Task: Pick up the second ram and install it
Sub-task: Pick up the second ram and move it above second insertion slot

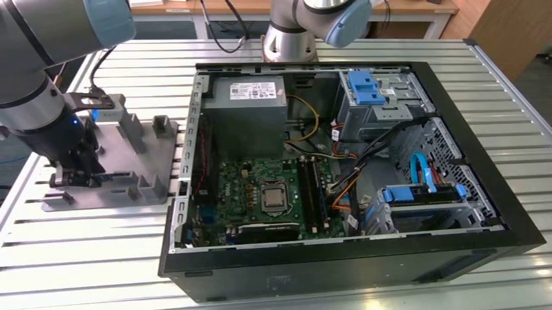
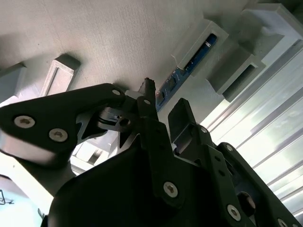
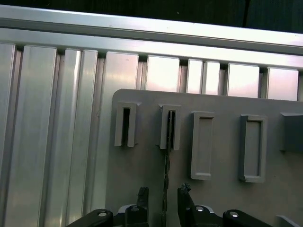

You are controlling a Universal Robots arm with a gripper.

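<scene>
The second ram (image 3: 167, 161) is a thin blue-green strip standing on edge in a slotted post of the grey holder tray (image 3: 142, 170). In the second wrist view the ram (image 2: 189, 61) runs from that post down between my black fingers (image 2: 182, 111). My gripper (image 3: 162, 194) is open and straddles the strip, one fingertip on each side with a small gap to the board. In the exterior view my gripper (image 1: 74, 175) is low over the holder tray (image 1: 121, 187), to the left of the open computer case (image 1: 345, 265). The long black motherboard slots (image 1: 311, 190) lie inside the case.
Upright posts (image 1: 129, 132) rise from the tray close to my wrist. The case's metal wall (image 1: 185, 174) borders the tray on the exterior view's right. Inside are a power supply (image 1: 248, 116), cables (image 1: 362, 161) and blue drive bays (image 1: 423, 194). The ribbed metal table (image 1: 86, 258) surrounds everything.
</scene>
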